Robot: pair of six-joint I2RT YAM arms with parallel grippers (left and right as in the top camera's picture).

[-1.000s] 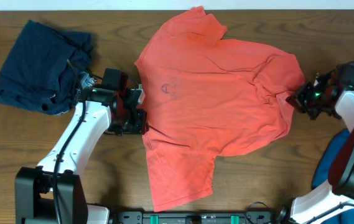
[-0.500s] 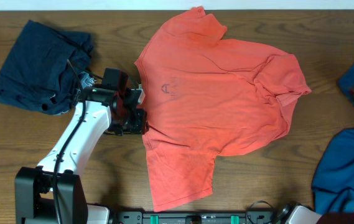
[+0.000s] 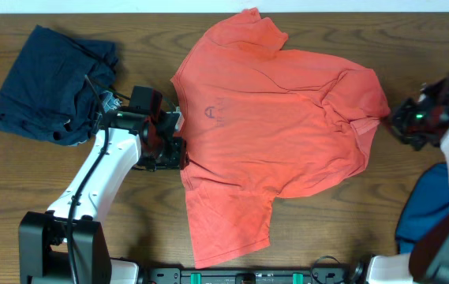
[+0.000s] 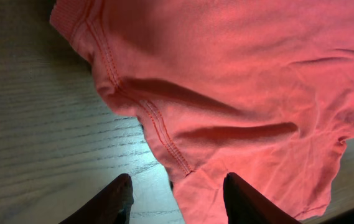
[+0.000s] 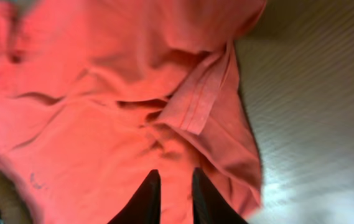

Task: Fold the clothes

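While the coral-red T-shirt lies spread mid-table, it is not flat: soft knit, shallow wrinkles over the body, right edge bunched and creased. One short sleeve points toward the far edge, the other toward the near edge. A faint dark mark sits on the cloth close to its left edge.

Table: brown wood, visible straight grain, matte with some glare in the wrist views.

Left gripper sits at the shirt's left edge. In the left wrist view its fingers are black, tapered and well apart. The shirt has a double-stitched seam whose edge runs down into the gap between them. Nothing clamped, and I cannot tell whether either finger touches the cloth. A ribbed band shows at the upper left corner of that view.

Right gripper is just off the shirt's right edge. The right wrist view shows two slim black fingers nearly together with a narrow slit between them, gripping nothing. The shirt fills the view beyond the tips, with a stitched hem flap doubled over on itself.

Other cloth:
- Navy garment, far-left corner, crumpled heap, heavier weave, apart from the shirt.
- Blue cloth, right edge, partly behind the right arm.
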